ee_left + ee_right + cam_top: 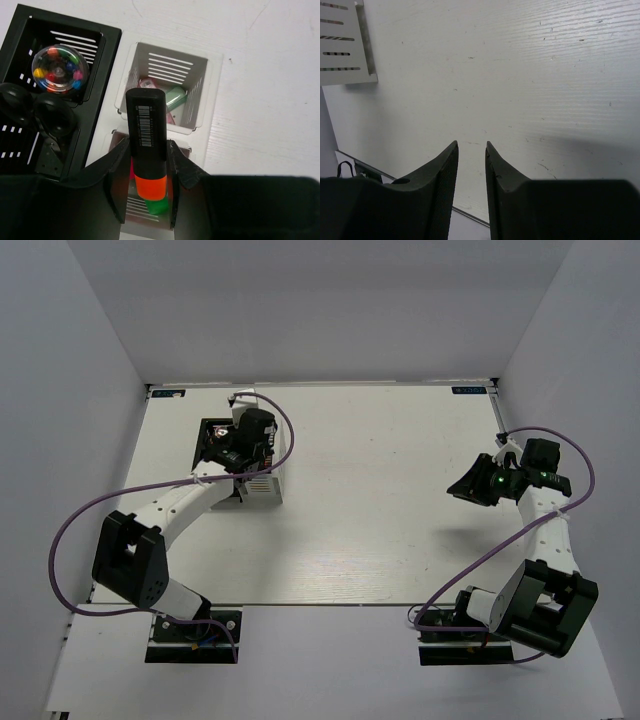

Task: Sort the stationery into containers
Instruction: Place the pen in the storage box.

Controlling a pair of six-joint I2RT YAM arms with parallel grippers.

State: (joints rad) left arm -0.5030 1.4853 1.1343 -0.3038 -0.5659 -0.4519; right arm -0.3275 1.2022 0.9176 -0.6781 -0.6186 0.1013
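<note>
My left gripper is shut on a black marker with an orange cap. It holds the marker cap-down over the near compartment of the white mesh organiser. A green-capped marker and a bit of pink lie in that compartment. The far white compartment holds a pastel green capsule and a pink one. The black organiser beside it holds black scissors handles. In the top view the left gripper is over both organisers. My right gripper is open and empty above bare table, far right.
A clear round case of coloured pins sits in the black organiser's far compartment. The white organiser's slotted wall shows at the top left of the right wrist view. White walls enclose the table on the left, back and right.
</note>
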